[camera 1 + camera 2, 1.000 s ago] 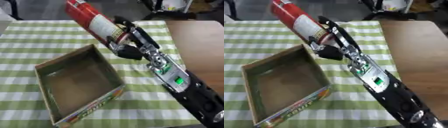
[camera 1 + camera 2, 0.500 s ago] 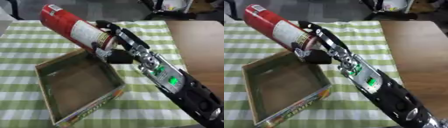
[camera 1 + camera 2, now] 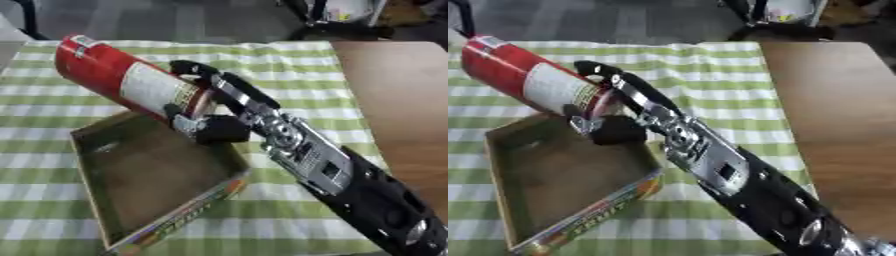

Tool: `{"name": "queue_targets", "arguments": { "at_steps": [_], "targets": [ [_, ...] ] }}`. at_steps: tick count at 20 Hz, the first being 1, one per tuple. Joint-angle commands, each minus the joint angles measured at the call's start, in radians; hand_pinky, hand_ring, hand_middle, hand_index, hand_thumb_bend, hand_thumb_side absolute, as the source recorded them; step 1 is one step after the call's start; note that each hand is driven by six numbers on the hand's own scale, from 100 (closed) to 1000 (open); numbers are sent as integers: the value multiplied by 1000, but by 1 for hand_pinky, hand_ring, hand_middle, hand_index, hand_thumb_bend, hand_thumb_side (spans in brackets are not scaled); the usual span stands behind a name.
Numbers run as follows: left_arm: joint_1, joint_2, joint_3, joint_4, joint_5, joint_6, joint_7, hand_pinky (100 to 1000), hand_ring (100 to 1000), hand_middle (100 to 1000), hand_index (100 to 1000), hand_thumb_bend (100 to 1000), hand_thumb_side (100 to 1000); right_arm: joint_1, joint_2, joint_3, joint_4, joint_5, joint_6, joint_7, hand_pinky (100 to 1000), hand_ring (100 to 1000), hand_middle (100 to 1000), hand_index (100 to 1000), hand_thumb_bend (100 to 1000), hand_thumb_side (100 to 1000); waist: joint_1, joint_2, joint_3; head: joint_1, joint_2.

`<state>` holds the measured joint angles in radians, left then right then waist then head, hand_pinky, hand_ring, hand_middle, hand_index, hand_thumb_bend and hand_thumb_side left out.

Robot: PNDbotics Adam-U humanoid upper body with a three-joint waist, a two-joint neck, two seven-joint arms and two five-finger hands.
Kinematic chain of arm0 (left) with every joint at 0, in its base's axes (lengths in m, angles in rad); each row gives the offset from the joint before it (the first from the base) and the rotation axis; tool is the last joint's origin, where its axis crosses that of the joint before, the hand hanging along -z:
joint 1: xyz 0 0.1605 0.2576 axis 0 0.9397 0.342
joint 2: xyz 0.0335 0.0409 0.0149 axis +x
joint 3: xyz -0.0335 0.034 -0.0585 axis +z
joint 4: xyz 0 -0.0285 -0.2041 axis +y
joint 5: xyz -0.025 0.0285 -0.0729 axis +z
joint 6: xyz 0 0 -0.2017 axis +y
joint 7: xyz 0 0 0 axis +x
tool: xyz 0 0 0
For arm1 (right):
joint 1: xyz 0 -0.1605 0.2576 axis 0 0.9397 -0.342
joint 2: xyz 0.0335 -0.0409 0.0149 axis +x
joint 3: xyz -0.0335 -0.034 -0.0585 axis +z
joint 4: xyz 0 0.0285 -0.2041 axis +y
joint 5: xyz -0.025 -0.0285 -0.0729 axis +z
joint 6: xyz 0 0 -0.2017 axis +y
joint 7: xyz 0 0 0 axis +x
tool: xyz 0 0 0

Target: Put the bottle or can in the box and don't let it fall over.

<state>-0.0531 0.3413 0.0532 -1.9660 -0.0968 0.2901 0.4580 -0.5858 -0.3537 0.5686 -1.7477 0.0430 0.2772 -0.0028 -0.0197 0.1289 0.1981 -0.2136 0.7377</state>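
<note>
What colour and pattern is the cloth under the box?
The tablecloth is a green and white check, clearest in the left eye view.

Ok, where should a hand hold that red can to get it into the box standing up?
Around the lower body, from the right, as the right hand does now. The can is long and tilted, so gripping near its base lets it swing upright over the box.

can – tilted, above box far edge | robot hand – right of can
</note>
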Motion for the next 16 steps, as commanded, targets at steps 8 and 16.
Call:
{"name": "queue_targets", "arguments": {
  "at_steps": [8, 16],
  "targets": [
    [-4, 13, 7, -11, 3, -3, -1, 601, 590, 682, 676, 100, 730, 6, -2, 33, 70, 22, -49, 37, 221, 851, 938, 983, 100, 100, 2, -17, 0, -6, -1],
    [-5, 13, 8, -10, 4, -4, -1, 601, 591, 683, 676, 100, 731, 12, -11, 44, 99, 24, -91, 92, 406, 952, 991, 1000, 100, 100, 2, -15, 0, -7, -3]
  ]
}}
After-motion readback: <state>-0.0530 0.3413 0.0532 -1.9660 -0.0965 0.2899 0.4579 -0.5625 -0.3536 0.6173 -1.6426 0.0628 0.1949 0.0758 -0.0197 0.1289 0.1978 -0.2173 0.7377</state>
